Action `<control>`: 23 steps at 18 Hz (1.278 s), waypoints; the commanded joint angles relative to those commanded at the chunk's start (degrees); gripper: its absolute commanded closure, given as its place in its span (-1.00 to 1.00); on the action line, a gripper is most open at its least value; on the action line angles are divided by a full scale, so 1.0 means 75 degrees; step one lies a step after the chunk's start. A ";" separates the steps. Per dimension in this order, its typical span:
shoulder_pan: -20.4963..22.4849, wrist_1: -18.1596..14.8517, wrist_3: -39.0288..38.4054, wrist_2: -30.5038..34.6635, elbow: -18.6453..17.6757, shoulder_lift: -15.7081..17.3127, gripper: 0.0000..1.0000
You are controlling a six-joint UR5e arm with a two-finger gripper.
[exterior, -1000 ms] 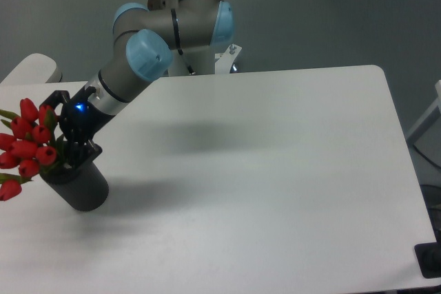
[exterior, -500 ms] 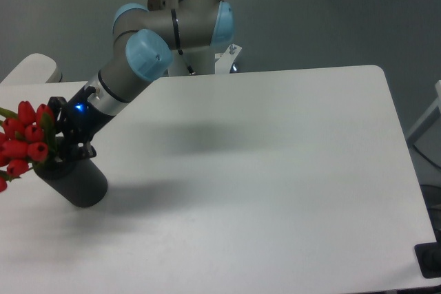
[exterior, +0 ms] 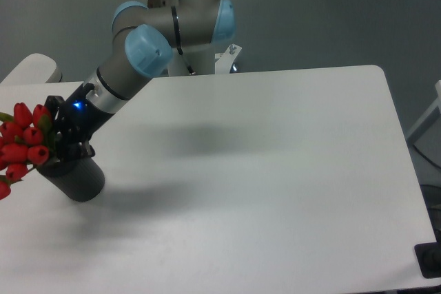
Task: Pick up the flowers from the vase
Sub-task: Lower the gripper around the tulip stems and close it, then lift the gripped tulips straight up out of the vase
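The flowers [exterior: 22, 144], a bunch of red tulip buds with green stems, stick out leftward from the mouth of the dark grey vase [exterior: 79, 180]. The vase leans to the left near the table's left edge. My gripper [exterior: 60, 148] comes down at a slant from the upper right and sits right at the vase's mouth, its dark fingers shut around the stems just below the buds. A blue light glows on the wrist. The lower stems are hidden inside the vase, and some buds run off the frame's left edge.
The white table [exterior: 275, 170] stretches to the right and front. A pale rounded surface [exterior: 31, 68] stands beyond the left corner. A black object [exterior: 431, 259] sits at the bottom right corner. The arm's base [exterior: 207, 60] is behind the far edge.
The gripper has shifted a little left and up, with the flowers and the leaning vase moving along with it toward the table's left edge.
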 joint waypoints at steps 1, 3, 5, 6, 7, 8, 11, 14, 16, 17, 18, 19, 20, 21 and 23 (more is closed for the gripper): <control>0.0035 0.0000 -0.0012 -0.0140 0.0000 0.0023 0.14; 0.0106 0.0000 -0.0036 -0.0317 0.0023 0.0070 0.15; 0.0152 0.0000 -0.0257 -0.0329 0.0082 0.0175 0.18; 0.0153 0.0000 -0.0421 -0.0329 0.0163 0.0246 0.19; 0.0164 0.0000 -0.0550 -0.0329 0.0211 0.0327 0.20; 0.0176 0.0000 -0.0644 -0.0340 0.0269 0.0386 0.23; 0.0223 -0.0012 -0.0891 -0.0527 0.0293 0.0597 0.27; 0.0339 -0.0012 -0.1125 -0.0679 0.0317 0.0831 0.32; 0.0434 -0.0012 -0.1219 -0.0925 0.0328 0.0914 0.35; 0.0480 -0.0012 -0.1266 -0.0973 0.0328 0.0984 0.36; 0.0539 -0.0012 -0.1324 -0.1008 0.0340 0.1031 0.37; 0.0597 -0.0012 -0.1406 -0.1043 0.0386 0.1101 0.37; 0.0668 -0.0012 -0.1511 -0.1136 0.0433 0.1125 0.38; 0.0750 -0.0012 -0.1582 -0.1253 0.0457 0.1183 0.39; 0.0844 -0.0023 -0.1711 -0.1406 0.0539 0.1219 0.40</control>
